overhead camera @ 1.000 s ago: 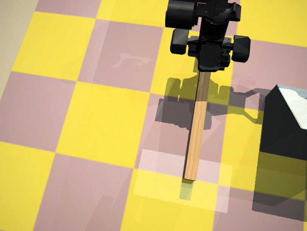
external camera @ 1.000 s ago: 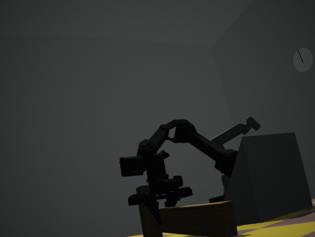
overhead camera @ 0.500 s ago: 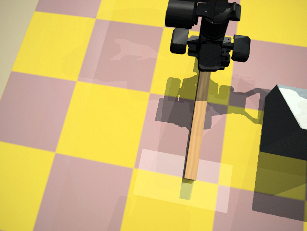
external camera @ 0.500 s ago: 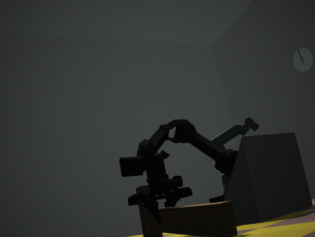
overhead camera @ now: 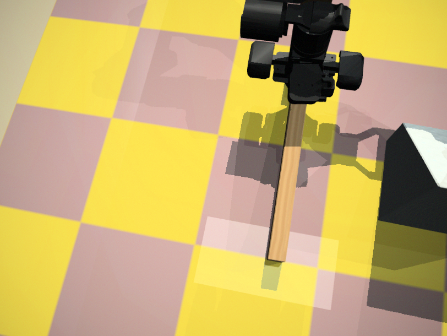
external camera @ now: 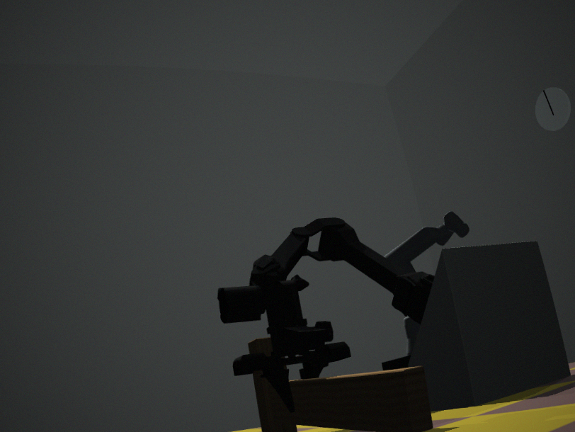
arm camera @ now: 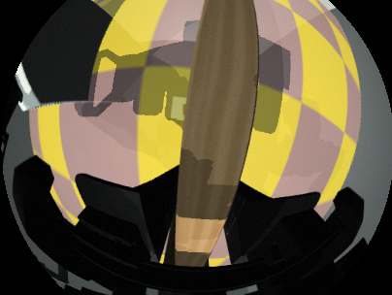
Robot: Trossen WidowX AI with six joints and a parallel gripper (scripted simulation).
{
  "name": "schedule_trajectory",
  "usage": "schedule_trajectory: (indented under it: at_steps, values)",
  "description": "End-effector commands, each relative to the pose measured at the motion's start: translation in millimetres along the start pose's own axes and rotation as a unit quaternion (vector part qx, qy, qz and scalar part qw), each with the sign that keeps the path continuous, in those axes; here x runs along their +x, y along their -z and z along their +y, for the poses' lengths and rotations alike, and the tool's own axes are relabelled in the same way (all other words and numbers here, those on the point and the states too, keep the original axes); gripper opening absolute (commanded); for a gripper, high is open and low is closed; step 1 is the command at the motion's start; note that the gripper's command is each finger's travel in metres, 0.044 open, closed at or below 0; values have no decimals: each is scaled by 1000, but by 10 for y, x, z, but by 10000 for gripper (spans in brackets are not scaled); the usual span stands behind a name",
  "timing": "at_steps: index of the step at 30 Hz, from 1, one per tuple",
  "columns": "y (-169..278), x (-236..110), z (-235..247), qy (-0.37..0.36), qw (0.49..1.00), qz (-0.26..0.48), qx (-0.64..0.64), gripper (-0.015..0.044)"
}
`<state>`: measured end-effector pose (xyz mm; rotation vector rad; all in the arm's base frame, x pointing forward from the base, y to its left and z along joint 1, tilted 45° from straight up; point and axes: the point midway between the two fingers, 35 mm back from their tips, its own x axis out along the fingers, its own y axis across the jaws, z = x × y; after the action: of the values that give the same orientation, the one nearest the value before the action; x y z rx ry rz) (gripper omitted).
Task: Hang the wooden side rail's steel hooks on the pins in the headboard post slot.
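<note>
Top view: my gripper [overhead camera: 303, 99] is clamped on the wooden side rail [overhead camera: 286, 182], holding it near the end closest to my arm. Away from my grip, the rail stretches as a long pale plank over the yellow and pink checkered table [overhead camera: 137, 173]; its far end lies across a lighter rectangular patch [overhead camera: 231, 231], with a small shadow just beyond its tip. A dark block [overhead camera: 408, 180] stands off to one side of the rail, well apart from it.

Exterior view, very dim: beside the rail [external camera: 367, 395], at the end under my gripper [external camera: 297, 372], the headboard post [external camera: 269, 399] rises upright. I cannot see the slot, the pins or the steel hooks in any view.

Wrist view: the rail [arm camera: 215, 132] runs straight out from between my fingers.

My judgement: the step in hand is seating the hooks. To do it well I should keep the rail in line with the post, lower slowly and straight, let the far end stay on the table, and release only once the rail hangs settled.
</note>
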<state>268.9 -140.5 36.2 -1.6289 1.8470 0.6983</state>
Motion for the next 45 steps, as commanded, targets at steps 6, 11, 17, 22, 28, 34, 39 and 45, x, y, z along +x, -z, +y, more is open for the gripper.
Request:
schedule_trajectory:
  at_steps: [6,11,17,22,28,34,39,45]
  values:
    - [13,6,-13,3,1000,4,3,0]
    - [13,15,-13,3,1000,4,3,0]
    - [14,25,-13,3,1000,4,3,0]
    - [14,33,-13,3,1000,4,3,0]
    - [14,43,-13,3,1000,4,3,0]
    - [14,53,-13,3,1000,4,3,0]
    - [14,61,-13,3,1000,4,3,0]
    - [14,71,-13,3,1000,4,3,0]
